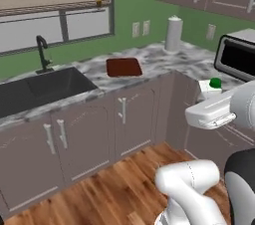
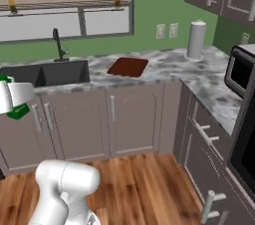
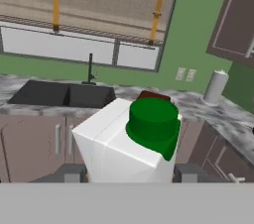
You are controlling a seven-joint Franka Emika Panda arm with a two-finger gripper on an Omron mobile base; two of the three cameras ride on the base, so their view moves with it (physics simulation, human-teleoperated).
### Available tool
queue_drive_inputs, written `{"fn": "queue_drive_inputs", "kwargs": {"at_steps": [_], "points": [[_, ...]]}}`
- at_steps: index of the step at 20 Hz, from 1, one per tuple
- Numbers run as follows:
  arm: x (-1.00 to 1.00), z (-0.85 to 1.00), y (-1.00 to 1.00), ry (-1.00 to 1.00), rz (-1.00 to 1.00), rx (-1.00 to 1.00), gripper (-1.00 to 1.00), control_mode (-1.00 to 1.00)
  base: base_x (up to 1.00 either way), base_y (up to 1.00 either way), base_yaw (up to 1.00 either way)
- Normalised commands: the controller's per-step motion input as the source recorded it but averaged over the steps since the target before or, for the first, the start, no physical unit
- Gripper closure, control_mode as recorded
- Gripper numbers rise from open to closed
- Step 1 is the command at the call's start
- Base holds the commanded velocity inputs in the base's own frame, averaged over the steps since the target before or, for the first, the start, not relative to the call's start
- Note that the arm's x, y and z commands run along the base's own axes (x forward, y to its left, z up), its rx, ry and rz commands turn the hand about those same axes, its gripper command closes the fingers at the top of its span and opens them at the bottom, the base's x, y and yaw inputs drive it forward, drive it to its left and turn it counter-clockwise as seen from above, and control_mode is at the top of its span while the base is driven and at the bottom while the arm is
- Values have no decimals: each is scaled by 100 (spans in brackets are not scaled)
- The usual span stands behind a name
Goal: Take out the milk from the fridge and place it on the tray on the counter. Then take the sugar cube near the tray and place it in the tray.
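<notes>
A home kitchen: beyond the gripper (image 3: 127,176), a marbled counter (image 2: 164,64), black sink (image 1: 45,87), and apparently a microwave (image 1: 238,57) rightward.

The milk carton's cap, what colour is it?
Green, on the white milk carton; the hand view shows the cap best.

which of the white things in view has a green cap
The milk carton held between the gripper's fingers; its round green cap sets it apart from the plain white paper towel roll standing on the counter.

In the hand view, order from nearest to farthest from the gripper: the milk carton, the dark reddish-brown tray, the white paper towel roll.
1. White milk carton with green cap: held between the jaws.
2. Dark reddish-brown tray: on the counter, just behind the carton.
3. White paper towel roll: far right, by the wall.
</notes>
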Motion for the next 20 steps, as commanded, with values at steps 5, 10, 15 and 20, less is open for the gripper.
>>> {"fn": "queue_drive_inputs", "kwargs": {"at_steps": [5,10,15,20], "points": [[0,0,0,0,0,0,100,100,100,-38,6],[0,0,0,0,0,0,100,100,100,15,1],[0,0,0,0,0,0,100,100,100,-1,0],[0,0,0,0,0,0,100,100,88,-65,8]]}}
